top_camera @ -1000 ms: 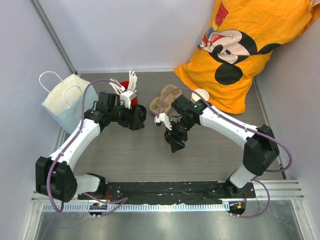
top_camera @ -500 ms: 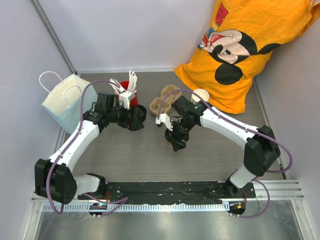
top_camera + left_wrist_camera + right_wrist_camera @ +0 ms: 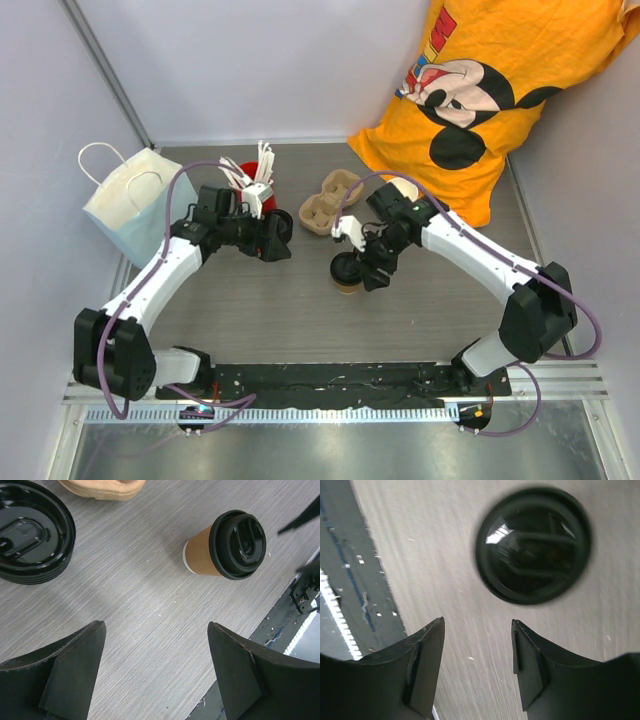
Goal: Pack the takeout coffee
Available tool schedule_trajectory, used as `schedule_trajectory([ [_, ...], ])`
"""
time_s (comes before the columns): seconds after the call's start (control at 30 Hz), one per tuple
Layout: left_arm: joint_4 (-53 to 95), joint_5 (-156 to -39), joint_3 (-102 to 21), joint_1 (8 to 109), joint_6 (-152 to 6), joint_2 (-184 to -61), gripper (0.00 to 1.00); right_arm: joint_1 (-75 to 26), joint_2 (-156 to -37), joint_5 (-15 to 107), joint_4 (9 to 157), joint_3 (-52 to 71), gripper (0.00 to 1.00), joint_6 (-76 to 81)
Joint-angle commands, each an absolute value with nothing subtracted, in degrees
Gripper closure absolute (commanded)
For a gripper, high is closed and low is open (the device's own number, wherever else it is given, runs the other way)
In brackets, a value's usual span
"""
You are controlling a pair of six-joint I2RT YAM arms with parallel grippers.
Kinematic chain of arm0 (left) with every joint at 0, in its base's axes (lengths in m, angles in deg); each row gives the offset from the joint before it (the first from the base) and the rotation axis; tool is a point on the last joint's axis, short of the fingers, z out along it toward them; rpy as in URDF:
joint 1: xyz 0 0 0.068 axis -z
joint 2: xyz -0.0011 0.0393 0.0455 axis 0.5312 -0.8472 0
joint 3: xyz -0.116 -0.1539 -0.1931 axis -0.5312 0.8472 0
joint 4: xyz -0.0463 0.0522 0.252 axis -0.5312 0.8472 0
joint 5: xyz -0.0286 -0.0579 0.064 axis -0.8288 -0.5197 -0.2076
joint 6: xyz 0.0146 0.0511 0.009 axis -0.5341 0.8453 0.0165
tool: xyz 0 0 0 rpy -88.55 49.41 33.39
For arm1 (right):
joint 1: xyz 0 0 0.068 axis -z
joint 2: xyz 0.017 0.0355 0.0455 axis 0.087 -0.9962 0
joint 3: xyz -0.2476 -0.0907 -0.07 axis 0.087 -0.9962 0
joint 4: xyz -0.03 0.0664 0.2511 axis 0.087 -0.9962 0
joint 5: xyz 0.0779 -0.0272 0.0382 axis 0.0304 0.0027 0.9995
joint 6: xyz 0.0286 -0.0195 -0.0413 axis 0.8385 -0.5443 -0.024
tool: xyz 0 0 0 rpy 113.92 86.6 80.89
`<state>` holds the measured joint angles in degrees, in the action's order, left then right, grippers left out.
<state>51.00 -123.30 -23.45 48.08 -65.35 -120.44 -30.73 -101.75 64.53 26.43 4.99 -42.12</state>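
Standing upright near the middle of the grey table (image 3: 250,310), the takeout coffee (image 3: 347,272) is a brown paper cup with its black lid (image 3: 238,544) seated on top, placed on the near-edge side of the pulp cup carrier (image 3: 328,200) and apart from it. The right gripper (image 3: 372,266) hangs just beside the cup on its right; in the right wrist view its 2 fingers (image 3: 422,665) are spread with only bare table between them, and the blurred lid lies ahead of the tips, clear of both, so this gripper is released and grasps nothing. The left gripper (image 3: 272,243) is further left, near the red cup of white sticks (image 3: 250,176); its wrist view shows the jaws spread wide over bare table, likewise released, with a stack of black lids (image 3: 30,532) ahead on 1 side and the coffee ahead on the other. A white paper bag (image 3: 125,205) lies at the left edge, and an orange shirt (image 3: 500,100) fills the far right corner.
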Motion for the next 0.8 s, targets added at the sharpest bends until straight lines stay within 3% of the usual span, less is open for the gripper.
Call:
schedule_trajectory([
  [0.0,47.56,-125.34,-26.51,50.36,-67.46,-123.74,0.13,-26.04,-99.05,64.24,25.99,5.38,0.39,-44.52],
  [0.2,38.79,-126.38,-27.31,57.39,-71.94,-128.39,0.12,-24.71,-95.80,66.53,26.33,3.19,0.39,-42.86],
  [0.37,31.66,-130.07,-31.34,60.74,-75.81,-135.24,0.11,-24.63,-93.34,63.73,37.48,-4.62,0.35,-32.76],
  [0.77,23.31,-132.62,-32.32,65.04,-79.85,-142.02,0.11,-22.17,-99.48,66.97,48.13,-7.10,0.33,-22.38],
])
